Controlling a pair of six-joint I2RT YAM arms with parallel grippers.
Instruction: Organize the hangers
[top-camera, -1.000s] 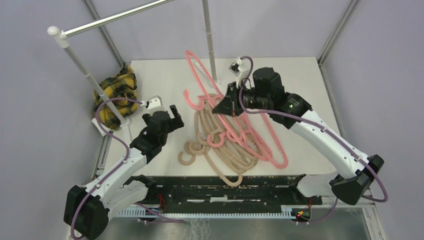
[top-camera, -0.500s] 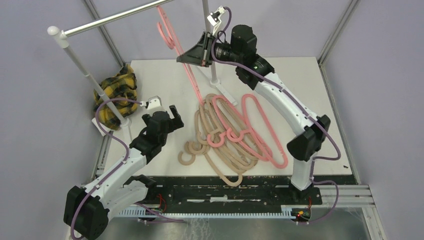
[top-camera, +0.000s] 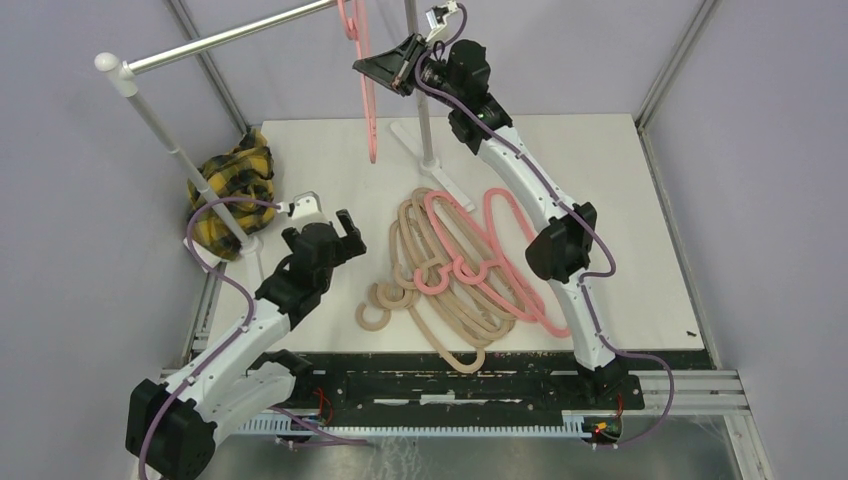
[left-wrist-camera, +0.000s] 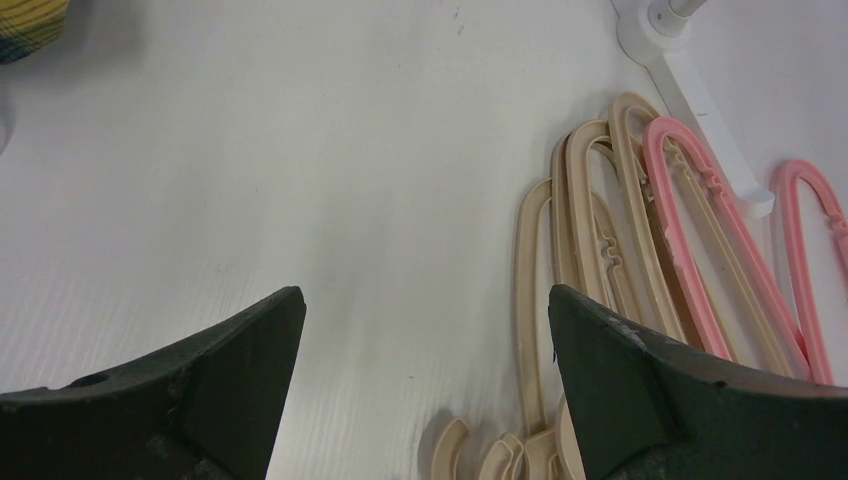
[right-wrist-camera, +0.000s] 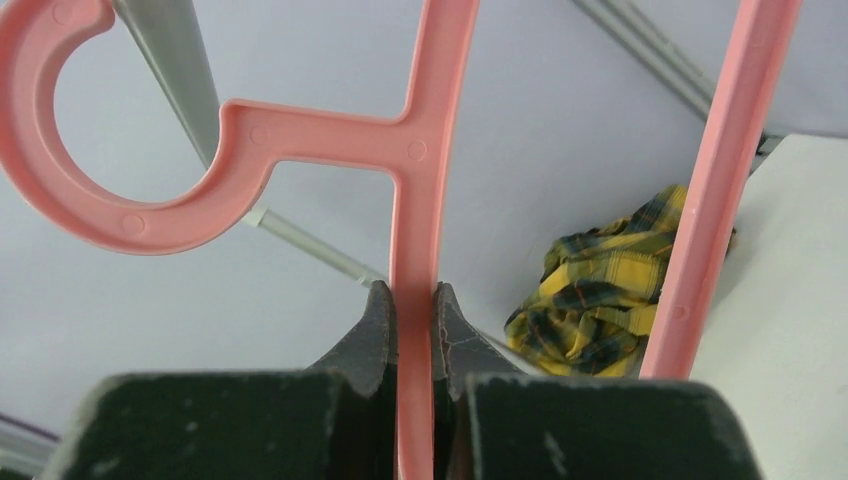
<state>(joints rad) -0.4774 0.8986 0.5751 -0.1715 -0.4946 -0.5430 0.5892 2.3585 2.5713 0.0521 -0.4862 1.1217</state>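
One pink hanger (top-camera: 368, 110) is raised high at the back, hanging down with its hook close to the end of the rail (top-camera: 230, 38); whether the hook is over the rail yet cannot be told. The right hand (right-wrist-camera: 410, 300) is clamped on the long arm just beside the hook's neck, pads flat on either side. The remaining hangers (top-camera: 450, 270), beige with a few pink, lie in an overlapping heap on the counter (top-camera: 620, 200), hooks toward the near-left. The left hand (left-wrist-camera: 422, 298) hovers spread wide and empty over bare counter just left of that heap. A plaid cloth (top-camera: 235, 190) sits at the far-left edge. Judgement: these look light, stiff plastic with smooth faces, likely to swing or twist in a narrow pinch. The arm by the hook seems the best hold, since it keeps the hook free. Tangled notches in the heap could drag neighbours along.
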